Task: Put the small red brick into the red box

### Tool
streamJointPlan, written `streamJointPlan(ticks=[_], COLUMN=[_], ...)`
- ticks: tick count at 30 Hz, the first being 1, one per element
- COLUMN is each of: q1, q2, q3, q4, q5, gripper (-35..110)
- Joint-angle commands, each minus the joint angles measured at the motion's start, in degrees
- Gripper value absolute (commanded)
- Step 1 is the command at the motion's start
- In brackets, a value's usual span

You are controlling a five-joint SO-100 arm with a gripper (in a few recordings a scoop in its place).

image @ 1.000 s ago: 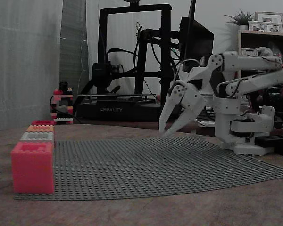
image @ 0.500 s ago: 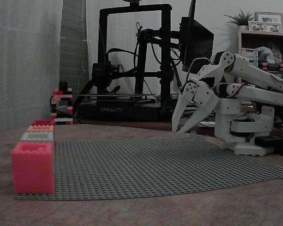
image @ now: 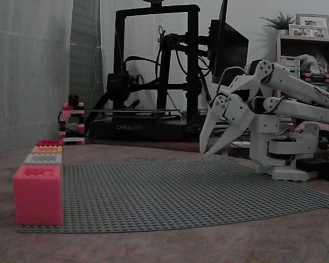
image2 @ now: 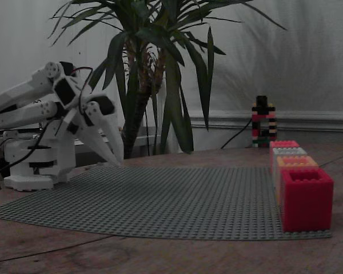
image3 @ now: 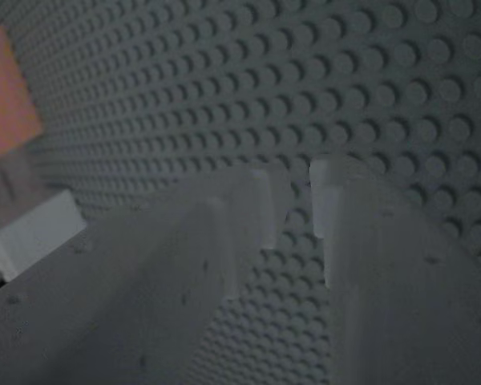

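Two white gripper [image: 204, 152] fingers point down above the baseplate [image: 175, 192].

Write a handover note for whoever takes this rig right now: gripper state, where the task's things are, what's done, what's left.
Gripper: slightly open, holding nothing, tips just above the grey studded baseplate near the arm's base.
Red box: at the near end of the row of boxes on the baseplate's edge, open top up; whether anything is inside cannot be told.
Small red brick: I cannot place it in these views.
Done: cannot confirm.
Left: find the brick, or look inside the red box.
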Motion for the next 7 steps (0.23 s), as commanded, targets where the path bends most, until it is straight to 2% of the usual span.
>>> streamJointPlan(ticks=[1,7], q1=[-1.05,-1.05], q2=[0.7,0.7], q3=[-0.62,-0.62], q4=[1.76,1.76], q5=[1.32,1.32], gripper=[0,4])
